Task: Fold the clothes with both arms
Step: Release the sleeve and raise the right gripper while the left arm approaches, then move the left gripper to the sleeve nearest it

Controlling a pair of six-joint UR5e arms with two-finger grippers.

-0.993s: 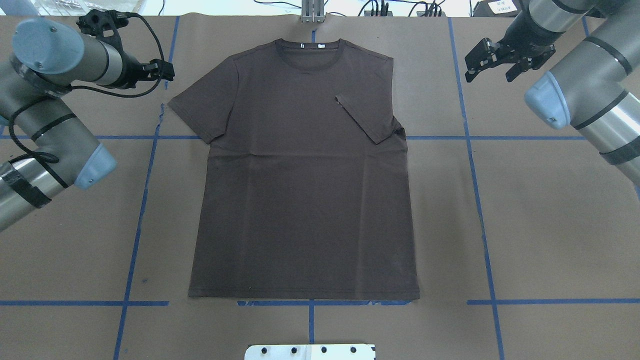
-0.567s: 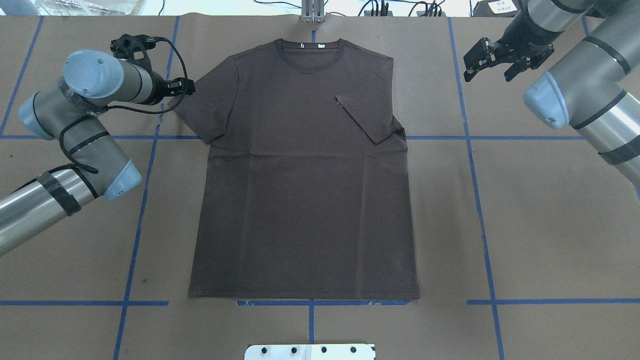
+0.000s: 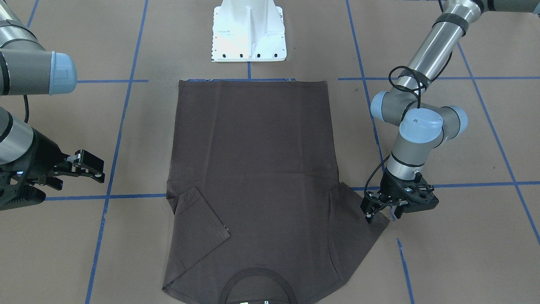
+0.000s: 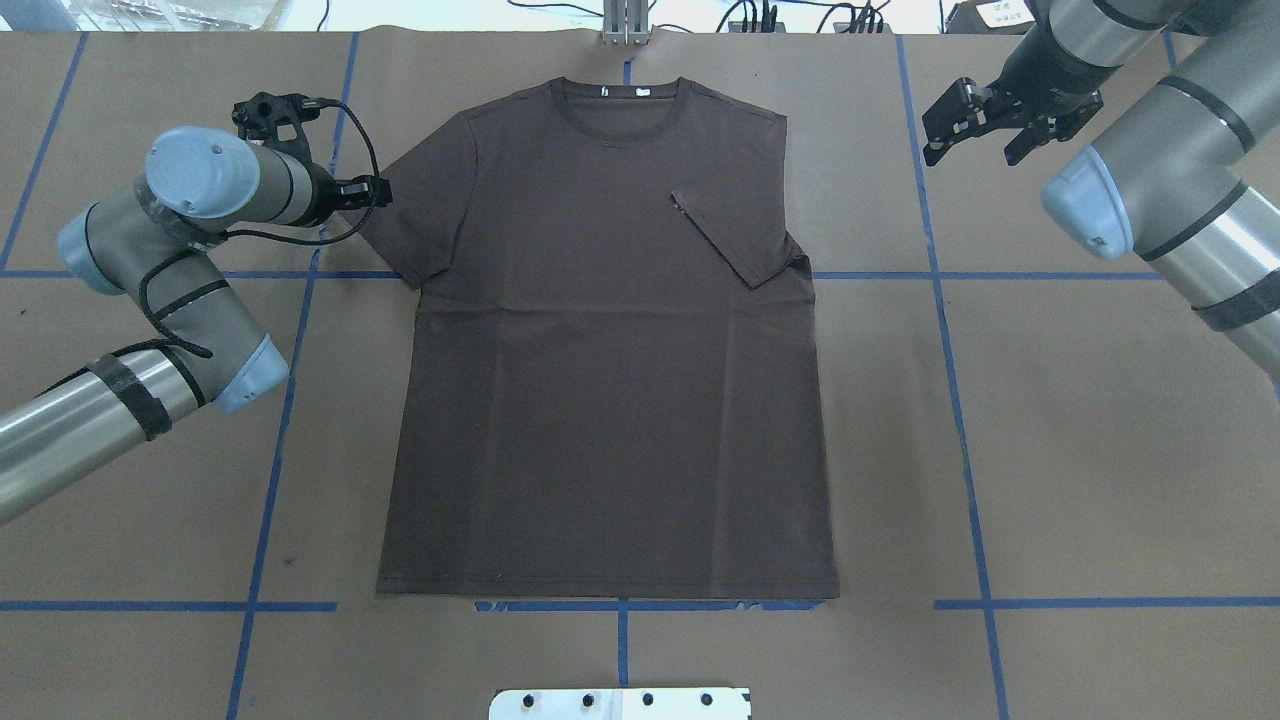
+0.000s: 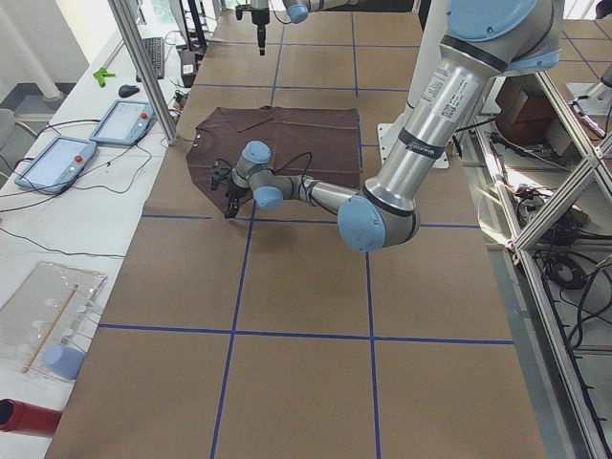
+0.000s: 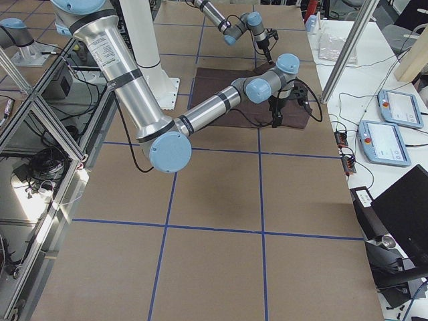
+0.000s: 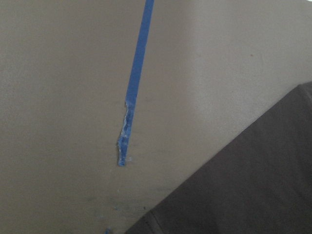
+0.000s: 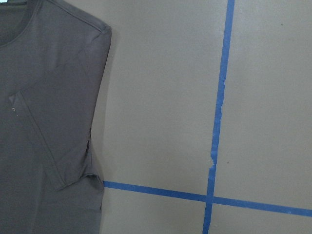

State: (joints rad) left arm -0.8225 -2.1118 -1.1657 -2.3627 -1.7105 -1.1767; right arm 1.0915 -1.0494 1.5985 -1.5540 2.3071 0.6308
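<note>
While low beside the sleeve point(image 3: 358, 236) — left arm point(image 3: 415, 126) crooked.

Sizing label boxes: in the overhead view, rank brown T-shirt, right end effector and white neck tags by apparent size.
1. Dark brown short-sleeved T-shirt.
2. Black two-finger right end effector, though possibly nearer the camera.
3. Small white neck tags.

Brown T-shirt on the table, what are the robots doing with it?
The robot is folding the dark brown short-sleeved T-shirt, lying flat on the paper-covered table. One sleeve is already folded onto the chest. The open left tool is at the edge of the other sleeve; the open right tool hangs off to the side.
</note>
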